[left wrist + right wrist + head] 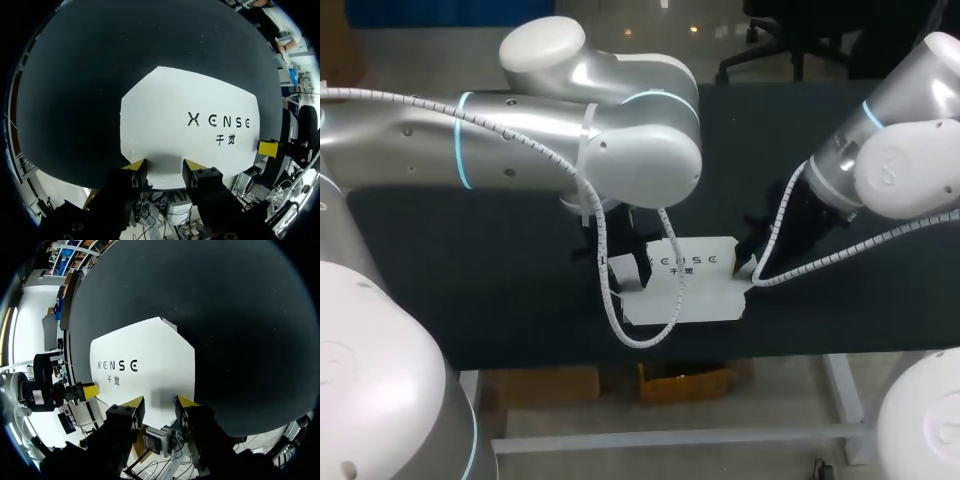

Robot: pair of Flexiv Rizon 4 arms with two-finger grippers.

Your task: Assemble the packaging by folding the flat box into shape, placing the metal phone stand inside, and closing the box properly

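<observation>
The white cardboard box (680, 295) with dark print lies on the black table, its printed panel (190, 115) facing up. My left gripper (163, 172) comes down at its left end, where a strip of the white card fills the gap between the two yellow fingertips. My right gripper (160, 407) stands the same way at the other end of the box (145, 355), both fingertips against the card. Small end flaps stick up by each gripper. In the head view the left gripper (605, 255) is mostly hidden under its arm; the right gripper (757, 262) shows at the box's right end. The metal phone stand is not in view.
The black table (470, 300) stretches wide to the left and behind the box; its front edge runs a short way in front of the box. A ribbed white cable (665, 300) from my left arm hangs in a loop across the box's front.
</observation>
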